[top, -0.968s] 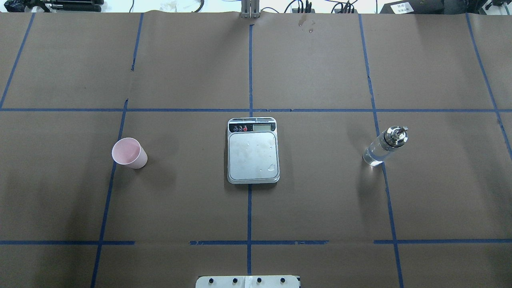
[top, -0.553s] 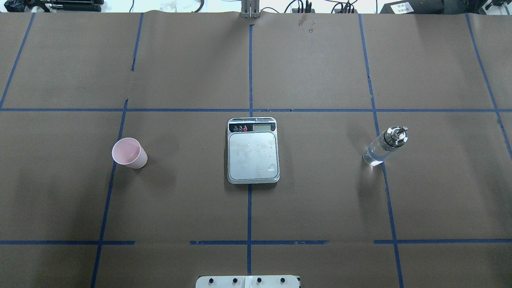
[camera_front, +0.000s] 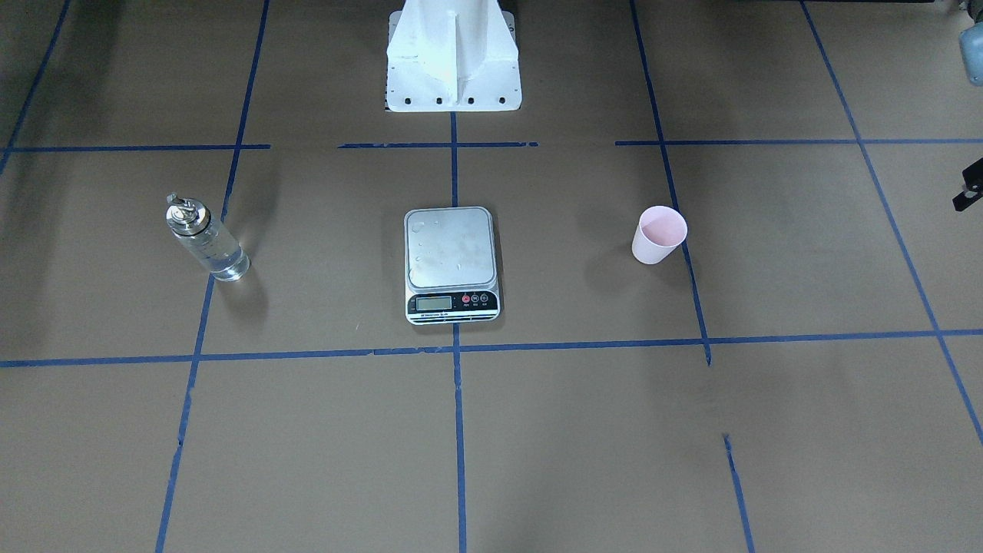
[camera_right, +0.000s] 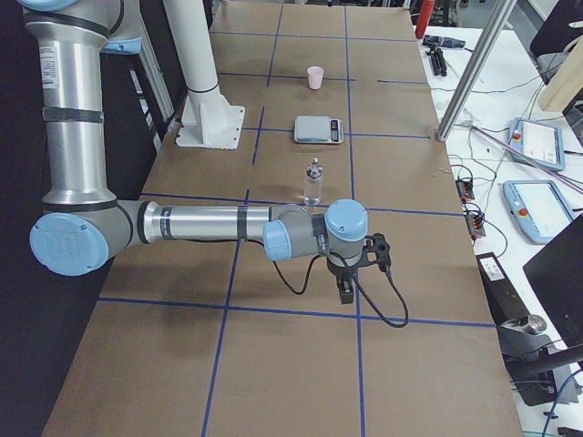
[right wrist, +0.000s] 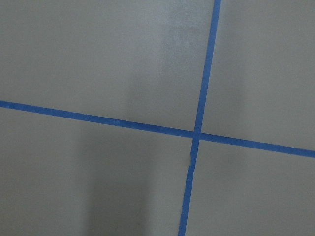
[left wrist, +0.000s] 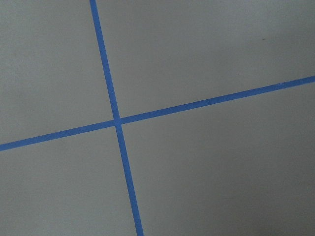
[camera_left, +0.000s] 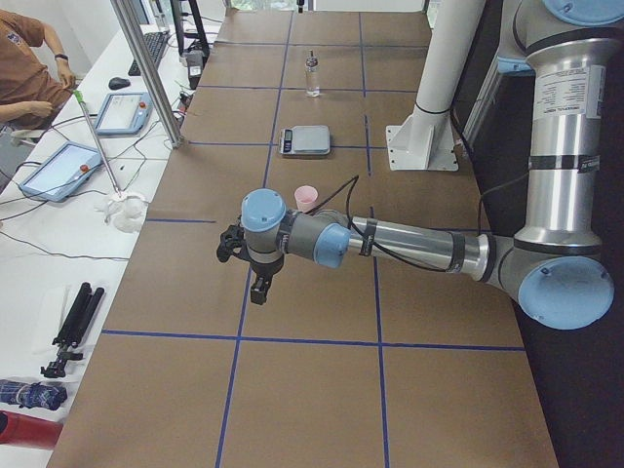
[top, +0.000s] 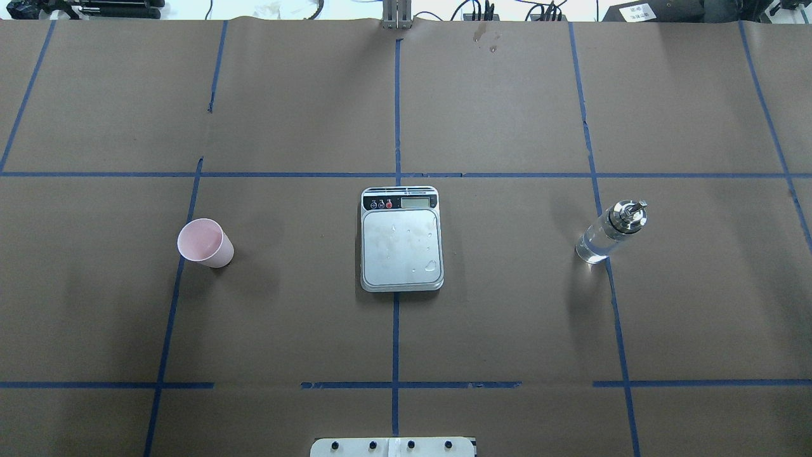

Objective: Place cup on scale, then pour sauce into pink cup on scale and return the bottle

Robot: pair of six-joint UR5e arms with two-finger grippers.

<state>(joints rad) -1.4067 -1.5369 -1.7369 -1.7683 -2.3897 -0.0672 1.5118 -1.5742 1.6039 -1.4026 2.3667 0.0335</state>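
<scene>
- cup [top: 204, 243] upright on table [top: 507, 330], robot's L side, well apart from scale [top: 401, 247]
- scale at centre, few droplets [top: 431, 266] on its plate, display on side away from robot
- bottle [top: 609, 233] upright on robot's R side, clear sauce [top: 592, 247] in it
- L gripper [camera_left: 260, 289] hangs over table, out past cup; fingers apart or together: can't tell
- R gripper [camera_right: 346, 290] hangs over table, out past bottle; fingers: can't tell either

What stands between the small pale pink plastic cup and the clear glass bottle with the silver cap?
The rectangular kitchen scale with a steel plate, apart from both; the overhead view shows it plainly.
</scene>
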